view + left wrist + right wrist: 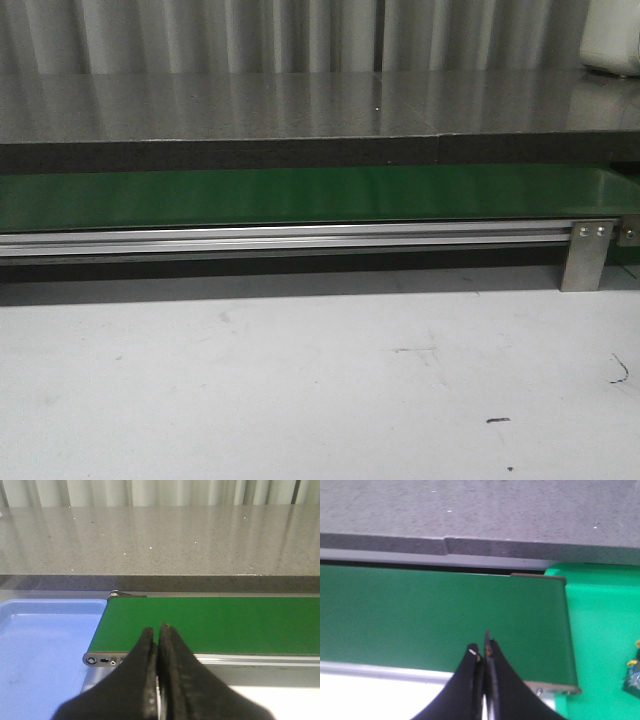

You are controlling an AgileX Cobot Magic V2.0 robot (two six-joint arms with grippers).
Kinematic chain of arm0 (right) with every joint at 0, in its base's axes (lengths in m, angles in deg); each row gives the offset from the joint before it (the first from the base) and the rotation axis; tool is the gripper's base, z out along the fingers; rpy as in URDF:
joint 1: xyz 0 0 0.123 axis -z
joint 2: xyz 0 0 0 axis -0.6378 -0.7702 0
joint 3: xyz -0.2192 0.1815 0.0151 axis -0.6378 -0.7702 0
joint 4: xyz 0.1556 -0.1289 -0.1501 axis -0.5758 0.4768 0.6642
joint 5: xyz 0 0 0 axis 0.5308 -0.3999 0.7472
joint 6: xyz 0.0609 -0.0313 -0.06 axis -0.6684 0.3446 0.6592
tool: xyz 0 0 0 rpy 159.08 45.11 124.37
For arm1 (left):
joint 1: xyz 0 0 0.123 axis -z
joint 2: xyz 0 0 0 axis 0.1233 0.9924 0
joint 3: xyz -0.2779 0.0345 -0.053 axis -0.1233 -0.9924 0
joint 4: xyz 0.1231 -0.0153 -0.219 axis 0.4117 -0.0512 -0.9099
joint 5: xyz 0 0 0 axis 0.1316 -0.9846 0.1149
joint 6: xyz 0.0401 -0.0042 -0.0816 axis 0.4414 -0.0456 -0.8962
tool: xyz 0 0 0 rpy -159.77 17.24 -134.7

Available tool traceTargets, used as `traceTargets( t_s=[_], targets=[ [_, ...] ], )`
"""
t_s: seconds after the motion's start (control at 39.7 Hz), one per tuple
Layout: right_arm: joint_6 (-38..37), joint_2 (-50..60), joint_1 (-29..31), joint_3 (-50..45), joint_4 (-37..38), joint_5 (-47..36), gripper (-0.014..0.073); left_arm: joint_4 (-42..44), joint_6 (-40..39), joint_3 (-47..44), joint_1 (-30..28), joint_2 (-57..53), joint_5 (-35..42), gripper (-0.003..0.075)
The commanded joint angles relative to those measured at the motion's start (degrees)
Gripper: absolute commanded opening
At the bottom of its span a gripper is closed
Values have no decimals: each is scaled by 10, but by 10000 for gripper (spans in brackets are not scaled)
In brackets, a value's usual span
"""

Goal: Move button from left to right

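A green conveyor belt [300,197] is seen running across the far side of the white bench [300,390], carried on an aluminium rail [280,238] with a metal bracket [585,255] near the right edge; a grey stone counter [300,105] lies beyond it. No arm is shown in the front view. In the left wrist view the left gripper [158,635] is held over the near edge of the belt's left end, its black fingers pressed together with nothing between them; a blue tray [40,650] is placed just beside that end of the belt. In the right wrist view the right gripper [484,650] is likewise closed and empty, poised over the belt near its right end, where a green tray [600,640] adjoins the belt. At the cut-off margin of that view, a small dark object with yellow flecks [633,677] is partly visible in the green tray, well apart from the right gripper; whether it is the button cannot be told. No button is seen on the belt or in the blue tray.
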Motion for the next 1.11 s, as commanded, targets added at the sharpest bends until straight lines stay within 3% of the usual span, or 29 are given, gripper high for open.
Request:
traceTargets(
  t_s=[0.0,0.28,0.53,1.08],
  targets=[
    [7,74,-14,-50,4,-72,-68,-7,1,16,4,6,47,-21],
    [8,274,-18,-203,4,-108,-68,-7,1,16,4,6,47,-21],
    [8,423,-18,-258,4,-99,-68,-7,1,16,4,6,47,-21],
    [8,448,-18,-262,4,-99,-68,-7,1,16,4,6,47,-21]
  ],
)
